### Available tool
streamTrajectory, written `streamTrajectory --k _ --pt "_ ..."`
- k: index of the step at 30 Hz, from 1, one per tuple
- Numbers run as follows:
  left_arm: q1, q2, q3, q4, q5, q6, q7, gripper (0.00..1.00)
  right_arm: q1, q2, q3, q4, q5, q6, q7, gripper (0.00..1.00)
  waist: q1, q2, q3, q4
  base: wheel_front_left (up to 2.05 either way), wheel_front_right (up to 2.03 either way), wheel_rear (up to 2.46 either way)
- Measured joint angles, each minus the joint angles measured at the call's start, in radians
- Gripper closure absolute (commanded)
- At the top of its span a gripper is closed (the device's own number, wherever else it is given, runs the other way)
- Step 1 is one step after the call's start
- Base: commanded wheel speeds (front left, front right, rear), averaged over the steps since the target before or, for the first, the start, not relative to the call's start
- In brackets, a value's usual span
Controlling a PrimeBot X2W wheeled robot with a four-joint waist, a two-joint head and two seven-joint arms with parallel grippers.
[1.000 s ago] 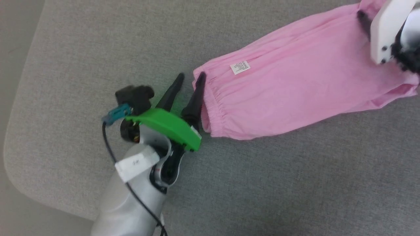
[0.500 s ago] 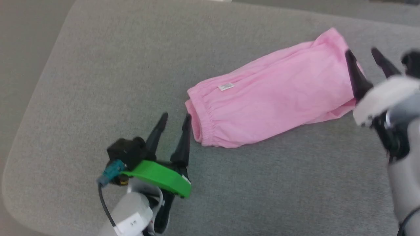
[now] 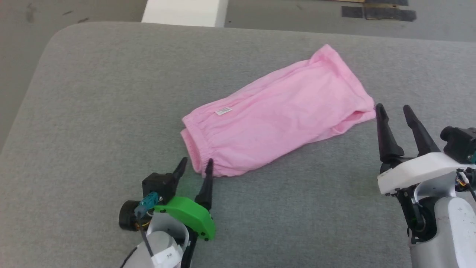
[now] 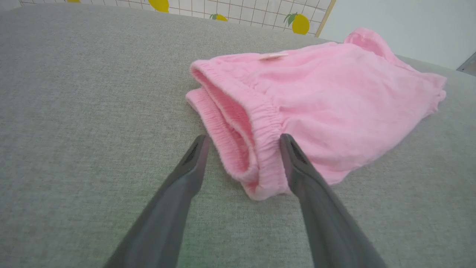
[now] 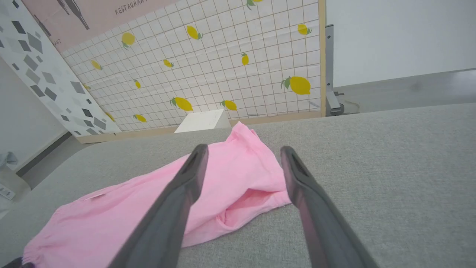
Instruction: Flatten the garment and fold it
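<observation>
Both arms had drawn back from the garment (image 3: 275, 117), which now lay flat on the grey cushion (image 3: 111, 93), the left gripper (image 3: 196, 161) by its waistband and the right gripper (image 3: 393, 107) near its hem both spread wide and empty, so one fold seemed finished
</observation>
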State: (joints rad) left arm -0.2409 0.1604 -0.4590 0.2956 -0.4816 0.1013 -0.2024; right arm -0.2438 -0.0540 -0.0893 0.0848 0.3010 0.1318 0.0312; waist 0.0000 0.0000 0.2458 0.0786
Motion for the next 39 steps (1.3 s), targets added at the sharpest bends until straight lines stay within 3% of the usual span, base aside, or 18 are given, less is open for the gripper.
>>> streamTrajectory --k 4,11,12,13,14,19,25,31,35,36,37,38,39 --pt "-0.018 -0.006 0.006 0.063 0.008 0.049 0.044 0.00 0.001 0.001 0.004 -0.006 0.005 0.000 -0.007 0.00 0.0000 0.0000 0.003 -0.024 0.00 0.00 0.00" --pt "-0.044 -0.023 -0.006 0.117 -0.022 0.059 0.189 0.00 0.012 0.002 -0.004 -0.003 -0.012 0.000 -0.003 0.00 0.0000 0.0001 0.012 -0.037 0.00 0.00 0.00" --pt "-0.049 -0.023 -0.005 0.116 -0.029 0.060 0.199 0.56 0.012 0.002 -0.010 0.000 -0.026 0.000 0.001 0.00 0.0000 0.0000 0.013 -0.036 0.00 0.00 0.00" --pt "-0.053 -0.024 -0.006 0.114 -0.034 0.061 0.201 0.74 0.010 0.002 -0.016 0.006 -0.042 0.000 0.009 0.00 0.0000 0.0000 0.014 -0.034 0.00 0.00 0.00" --pt "-0.054 -0.025 -0.006 0.112 -0.038 0.061 0.202 1.00 0.006 0.002 -0.020 0.014 -0.050 0.000 0.014 0.00 0.0000 0.0000 0.016 -0.032 0.00 0.00 0.00" --pt "-0.064 -0.025 -0.009 0.103 -0.047 0.049 0.207 1.00 -0.078 0.003 -0.032 0.091 -0.097 0.000 0.037 0.00 0.0000 0.0000 0.028 -0.019 0.00 0.00 0.00" --pt "-0.078 -0.029 -0.021 0.098 -0.048 0.031 0.201 1.00 -0.227 0.003 -0.078 0.273 -0.165 0.000 0.097 0.00 0.0000 0.0000 0.048 0.002 0.00 0.00 0.00" --pt "-0.102 -0.041 -0.040 0.102 -0.048 0.016 0.195 1.00 -0.354 0.003 -0.134 0.477 -0.247 0.000 0.283 0.00 0.0000 0.0000 0.071 0.025 0.00 0.00 0.00" --pt "-0.113 -0.048 -0.047 0.109 -0.050 0.006 0.184 1.00 -0.397 0.002 -0.141 0.538 -0.296 0.000 0.391 0.00 0.0000 0.0000 0.082 0.039 0.00 0.00 0.00" --pt "-0.115 -0.050 -0.048 0.111 -0.050 0.005 0.182 1.00 -0.410 0.002 -0.143 0.544 -0.308 0.000 0.418 0.07 0.0000 0.0000 0.085 0.041 0.00 0.00 0.00" --pt "-0.117 -0.051 -0.049 0.113 -0.050 0.005 0.179 1.00 -0.422 0.001 -0.147 0.547 -0.315 0.000 0.445 0.52 0.0000 0.0000 0.087 0.043 0.00 0.00 0.00" --pt "-0.118 -0.052 -0.050 0.114 -0.050 0.005 0.176 1.00 -0.429 0.001 -0.150 0.548 -0.323 0.000 0.465 0.60 0.0000 0.0000 0.088 0.044 0.00 0.00 0.00" --pt "-0.119 -0.053 -0.050 0.116 -0.051 0.005 0.174 1.00 -0.435 0.001 -0.152 0.546 -0.333 0.000 0.486 0.75 0.0000 0.0000 0.089 0.044 0.00 0.00 0.00"
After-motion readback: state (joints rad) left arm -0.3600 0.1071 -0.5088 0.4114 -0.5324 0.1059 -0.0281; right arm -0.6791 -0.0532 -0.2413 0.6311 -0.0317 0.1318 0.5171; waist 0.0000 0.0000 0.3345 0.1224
